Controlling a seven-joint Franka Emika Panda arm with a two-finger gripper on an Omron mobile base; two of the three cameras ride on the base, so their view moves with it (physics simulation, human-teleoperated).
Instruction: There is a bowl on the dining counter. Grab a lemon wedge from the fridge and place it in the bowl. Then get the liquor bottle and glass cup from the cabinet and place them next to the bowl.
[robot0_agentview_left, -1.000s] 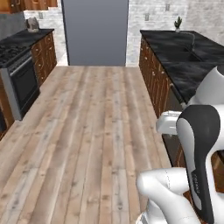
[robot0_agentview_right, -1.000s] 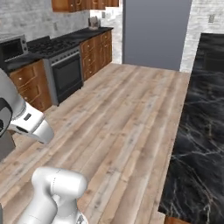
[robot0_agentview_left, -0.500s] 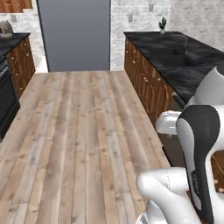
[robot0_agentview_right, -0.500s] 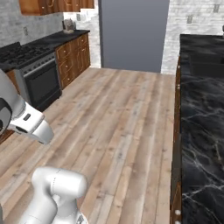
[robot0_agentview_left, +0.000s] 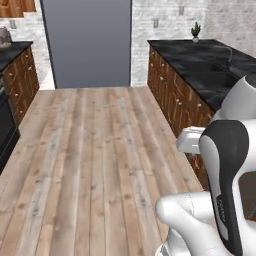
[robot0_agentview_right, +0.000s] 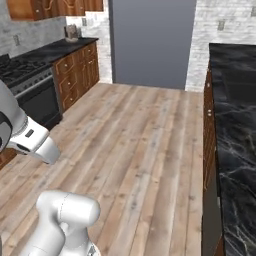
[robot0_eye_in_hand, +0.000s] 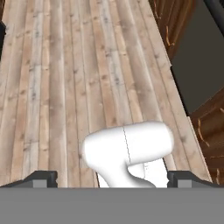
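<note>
My gripper points down at the wooden floor; its two dark fingertips stand far apart with nothing between them, so it is open. A tall plain grey block, the fridge, stands at the far end of the floor, with no handles or door gap showing on this face. Wooden upper cabinets hang at the top left. The bowl, dining counter, lemon wedge, liquor bottle and glass cup are out of view.
A black marble worktop with a sink, knobbed wooden drawers and a small plant runs along the right. A stove and more drawers line the left. The plank floor between them is wide and open.
The whole picture has shifted: the base has driven on, so the grey block looks larger and nearer and the stove has slid toward the left edge. The arm keeps its pose, jaws still wide.
</note>
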